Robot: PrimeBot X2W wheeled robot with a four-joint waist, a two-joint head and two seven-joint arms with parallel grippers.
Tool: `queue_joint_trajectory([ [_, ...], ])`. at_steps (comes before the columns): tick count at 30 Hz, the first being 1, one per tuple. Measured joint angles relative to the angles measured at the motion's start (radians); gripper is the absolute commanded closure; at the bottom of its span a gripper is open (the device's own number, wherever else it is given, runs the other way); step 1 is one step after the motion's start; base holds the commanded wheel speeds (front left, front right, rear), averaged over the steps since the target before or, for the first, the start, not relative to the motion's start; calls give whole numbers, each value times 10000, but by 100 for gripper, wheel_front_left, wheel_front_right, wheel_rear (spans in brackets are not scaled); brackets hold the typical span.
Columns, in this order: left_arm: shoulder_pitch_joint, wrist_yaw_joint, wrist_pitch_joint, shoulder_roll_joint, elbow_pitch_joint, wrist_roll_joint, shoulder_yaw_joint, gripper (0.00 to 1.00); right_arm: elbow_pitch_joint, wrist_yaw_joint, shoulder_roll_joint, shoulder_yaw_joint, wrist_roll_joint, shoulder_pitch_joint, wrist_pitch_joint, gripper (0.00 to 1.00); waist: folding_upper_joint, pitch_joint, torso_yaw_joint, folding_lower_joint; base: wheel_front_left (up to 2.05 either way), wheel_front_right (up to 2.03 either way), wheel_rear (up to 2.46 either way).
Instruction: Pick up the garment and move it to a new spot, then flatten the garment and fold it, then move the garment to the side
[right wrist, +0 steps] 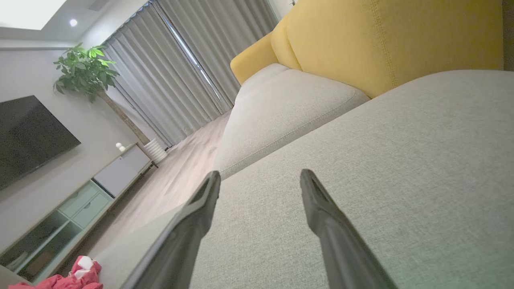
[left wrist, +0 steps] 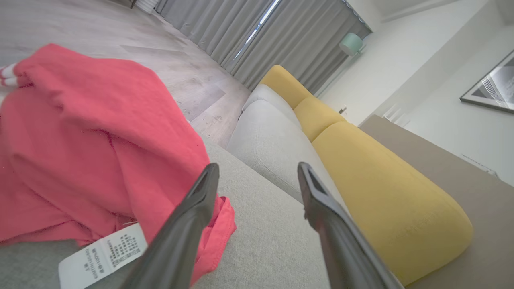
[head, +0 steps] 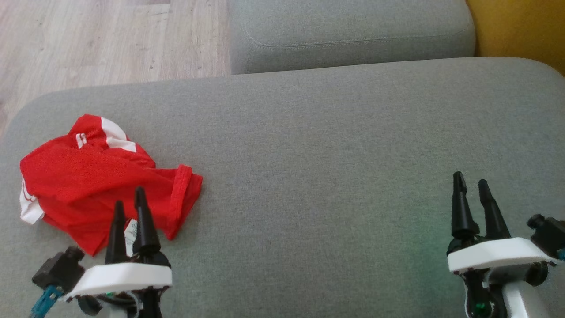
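Both spread wide, empty, left fingers (head: 143, 221) over red garment (head: 88, 172), right fingers (head: 461, 207) over cushion (head: 309, 176)

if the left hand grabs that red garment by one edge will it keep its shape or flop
Probably flops: the red garment lies crumpled in soft folds, so it should sag and unfurl when lifted. It looks thin and likely light. On the fabric seat cushion a push would probably bunch it rather than slide it.

The garment (head: 101, 176) lies at the left end of the sofa cushion (head: 331, 154), left gripper (head: 129, 196) at its near edge, right gripper (head: 470, 178) well apart, rightward. Behind: second cushion (head: 348, 35), floor (head: 110, 39).
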Motion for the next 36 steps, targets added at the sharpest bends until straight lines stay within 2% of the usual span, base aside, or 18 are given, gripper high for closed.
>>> queue_joint_trajectory([
  [18,6,31,-533,15,-255,3099,-775,0,33,0,-4,384,-2928,-1,-525,0,0,34,-38,0,0,0,0],
  [36,7,211,-1085,31,-487,5632,-1336,0,-155,0,-8,495,-5459,-39,-1068,0,0,63,-76,0,0,0,0],
])
